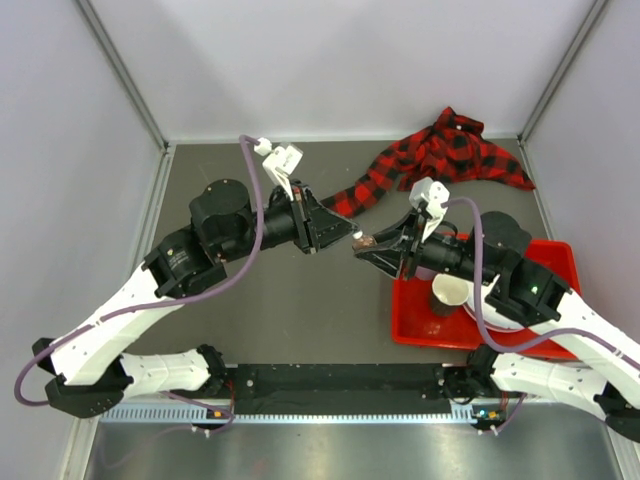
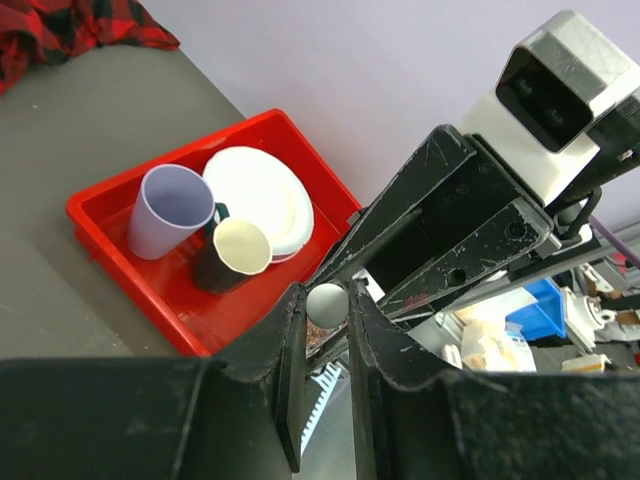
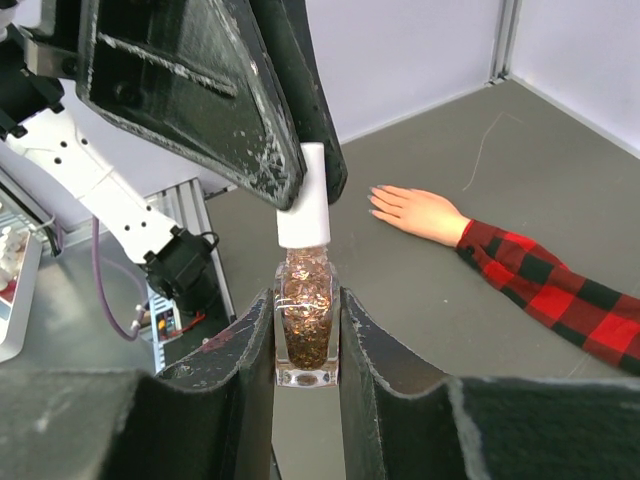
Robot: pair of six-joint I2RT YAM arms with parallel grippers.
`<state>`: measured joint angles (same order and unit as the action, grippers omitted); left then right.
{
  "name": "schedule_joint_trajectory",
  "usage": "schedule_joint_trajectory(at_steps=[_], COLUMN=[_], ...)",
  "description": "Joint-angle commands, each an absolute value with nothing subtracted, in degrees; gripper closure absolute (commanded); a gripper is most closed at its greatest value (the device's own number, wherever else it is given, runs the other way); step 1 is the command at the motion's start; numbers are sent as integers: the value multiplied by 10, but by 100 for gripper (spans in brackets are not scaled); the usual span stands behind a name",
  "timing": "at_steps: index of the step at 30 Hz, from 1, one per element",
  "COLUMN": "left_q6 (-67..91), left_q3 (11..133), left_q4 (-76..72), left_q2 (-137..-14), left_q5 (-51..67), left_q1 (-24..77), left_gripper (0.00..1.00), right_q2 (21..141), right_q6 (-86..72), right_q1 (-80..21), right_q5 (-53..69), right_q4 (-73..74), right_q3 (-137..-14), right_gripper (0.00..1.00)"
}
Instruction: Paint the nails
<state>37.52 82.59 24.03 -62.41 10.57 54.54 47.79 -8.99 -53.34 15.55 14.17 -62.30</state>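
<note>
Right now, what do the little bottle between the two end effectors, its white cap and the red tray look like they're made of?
Small square bottle: clear glass probably, glossy with sharp reflections, coppery glitter showing through. Tall white cap: matte plastic, seemingly; even and dull. Red rectangular tray: likely glossy plastic, by its sheen.

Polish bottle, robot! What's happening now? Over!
Both shut: right pincer on polish bottle, left pincer on its white cap, cap still on. The nails, on the mannequin hand, lie apart on the table. Nothing in the way.
</note>
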Motion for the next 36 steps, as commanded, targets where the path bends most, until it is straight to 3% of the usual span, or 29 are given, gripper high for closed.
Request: schedule_joint_trajectory(at_steps=[1,36], left_q6=[359,352], left_q3=[859,866], left_q4=[229,215], left_q2=[-614,-602], left_q5=[78,62], left_q1=[548,548], left_gripper=[100,100], right_q2=[480,477], right_q6=[-80,-82], right_q1=[-527,-527], right_q5=[153,157], right_q4=[127,125], right_q3=[-628,-619], right_gripper=[100,100])
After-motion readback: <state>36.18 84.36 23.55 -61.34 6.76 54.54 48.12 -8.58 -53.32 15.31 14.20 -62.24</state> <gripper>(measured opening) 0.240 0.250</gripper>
